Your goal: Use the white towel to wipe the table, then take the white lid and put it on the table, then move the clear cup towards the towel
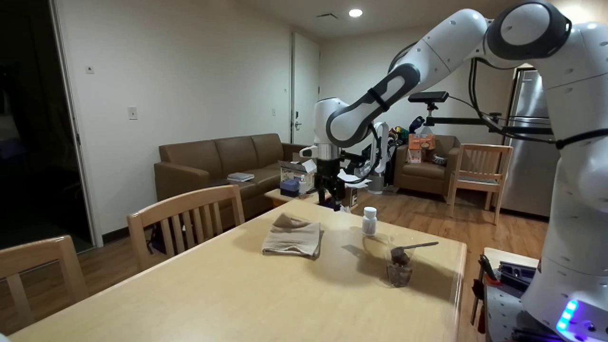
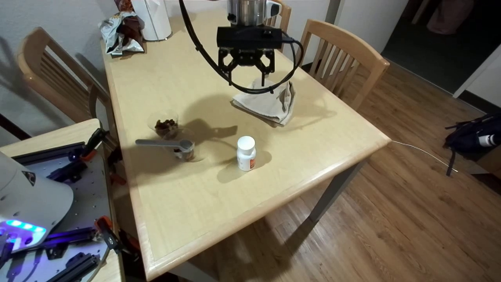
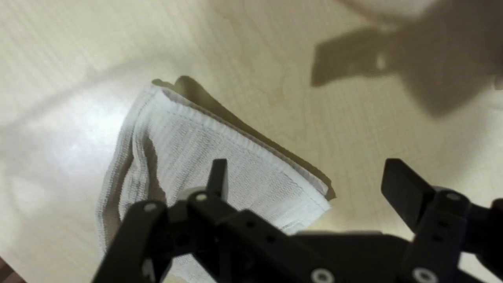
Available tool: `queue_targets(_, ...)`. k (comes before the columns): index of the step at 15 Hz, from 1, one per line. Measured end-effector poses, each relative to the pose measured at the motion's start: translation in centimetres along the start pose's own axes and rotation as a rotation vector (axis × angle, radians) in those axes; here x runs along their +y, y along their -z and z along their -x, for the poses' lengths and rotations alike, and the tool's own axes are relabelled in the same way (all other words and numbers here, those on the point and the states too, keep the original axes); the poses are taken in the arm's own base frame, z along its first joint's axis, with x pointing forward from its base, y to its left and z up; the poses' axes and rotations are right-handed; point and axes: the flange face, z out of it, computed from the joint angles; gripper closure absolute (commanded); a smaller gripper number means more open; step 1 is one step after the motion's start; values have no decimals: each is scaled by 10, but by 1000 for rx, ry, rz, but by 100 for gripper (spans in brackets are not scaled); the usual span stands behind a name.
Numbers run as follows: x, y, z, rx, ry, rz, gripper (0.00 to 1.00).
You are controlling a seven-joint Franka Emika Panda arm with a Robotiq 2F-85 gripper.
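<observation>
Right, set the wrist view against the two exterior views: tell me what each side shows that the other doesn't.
Only the wrist view: the stitched hem of the towel; I can't make out that stitching elsewhere.

Only the exterior views: in both, the white bottle, wooden chairs and the robot's blue-lit base.

Shared: the towel lying on the table, and the gripper with its jaws apart.

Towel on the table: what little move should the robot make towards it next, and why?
I'd guess easing the gripper down toward the towel with its jaws open. It hangs above the table holding nothing, and in the wrist view the towel's corner shows between its fingers; wiping would need a grip on it.
</observation>
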Motion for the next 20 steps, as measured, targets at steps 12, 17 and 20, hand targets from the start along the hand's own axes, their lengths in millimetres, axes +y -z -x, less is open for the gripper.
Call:
queue_targets(12, 2, 3, 103, 40, -156, 99, 0)
queue_targets(17, 3, 5, 127, 39, -205, 104, 0)
queue_targets(20, 1, -2, 139, 29, -253, 89, 0)
